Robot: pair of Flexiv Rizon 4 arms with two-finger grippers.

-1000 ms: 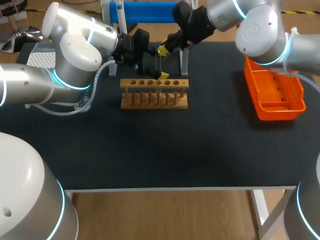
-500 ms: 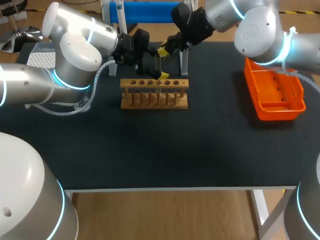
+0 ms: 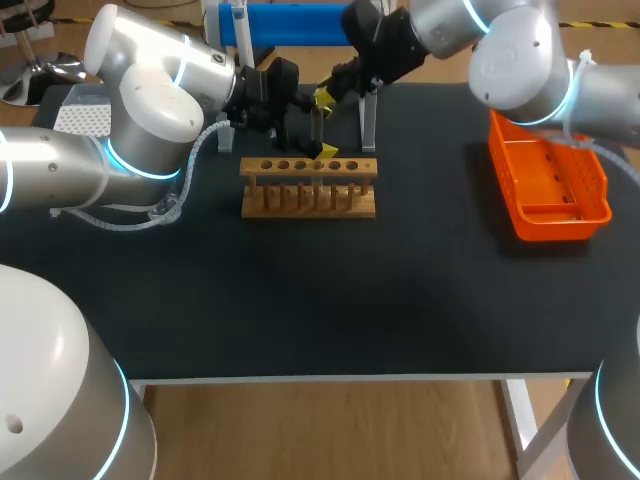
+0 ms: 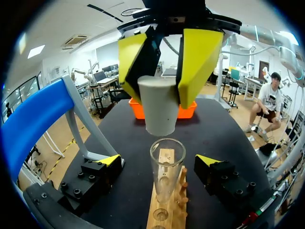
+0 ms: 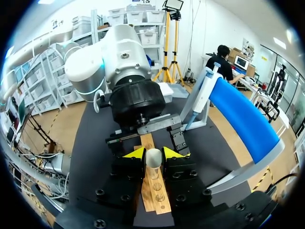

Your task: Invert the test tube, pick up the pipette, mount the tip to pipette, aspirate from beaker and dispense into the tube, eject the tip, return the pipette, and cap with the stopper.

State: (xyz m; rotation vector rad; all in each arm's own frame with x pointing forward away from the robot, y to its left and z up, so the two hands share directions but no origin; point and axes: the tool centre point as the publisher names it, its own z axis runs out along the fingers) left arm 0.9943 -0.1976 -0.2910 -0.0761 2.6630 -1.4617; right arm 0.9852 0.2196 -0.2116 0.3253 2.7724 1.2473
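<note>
Grey-white, the stopper [image 4: 159, 106] hangs just above the open mouth of the test tube [image 4: 166, 168] without touching it. The right jaws are clamped on it from two sides, their yellow fingertips [image 4: 199, 57] pressing its upper part. The glass tube stands upright in the wooden rack [image 3: 308, 187]; the head view does not show which hole. The left jaws are spread apart, one finger on either side of the tube and clear of it. In the head view the rack sits in the upper middle of the frame on the black tabletop [image 3: 400, 300], where the left arm [image 3: 150, 110] and the right arm [image 3: 520, 60] meet above it. At the upper edge the white pipette [image 3: 238, 20] rests on a blue stand [image 3: 295, 24]. An orange basket [image 3: 550, 190] lies at the right, well apart from the rack.
</note>
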